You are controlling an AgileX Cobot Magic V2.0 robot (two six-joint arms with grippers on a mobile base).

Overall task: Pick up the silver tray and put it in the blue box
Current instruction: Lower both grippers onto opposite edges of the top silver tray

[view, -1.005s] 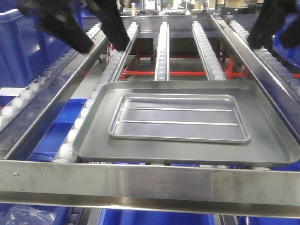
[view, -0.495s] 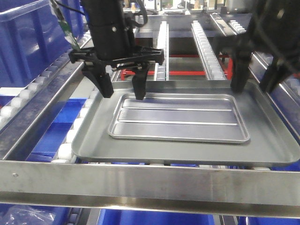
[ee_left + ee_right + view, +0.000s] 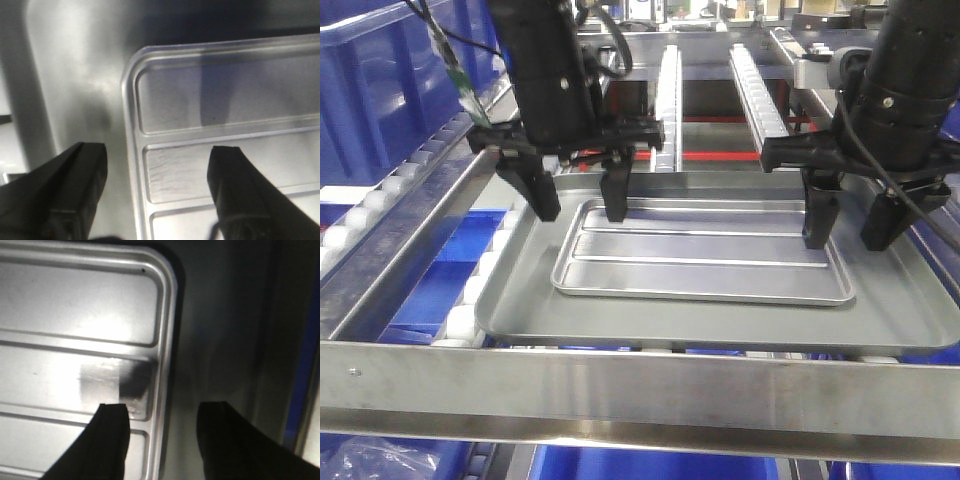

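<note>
Left gripper: jaws spread and empty, set across the left end rim of the silver tray near its far corner. Position is little changed from half a second ago. The left wrist view confirms one finger over the tray floor and the other outside the rim.

Right gripper: also spread and empty. It was blurred and higher half a second ago and has since come down to straddle the right end rim.

A second ago both arms were raised close to the camera.

The silver tray has not shifted. It lies flat inside the larger dark-grey tray on the roller rack. The blue box stands at far left.

Assessment: both approaches are complete and neither grasp is made. Whether the fingertips touch metal cannot be determined.
</note>
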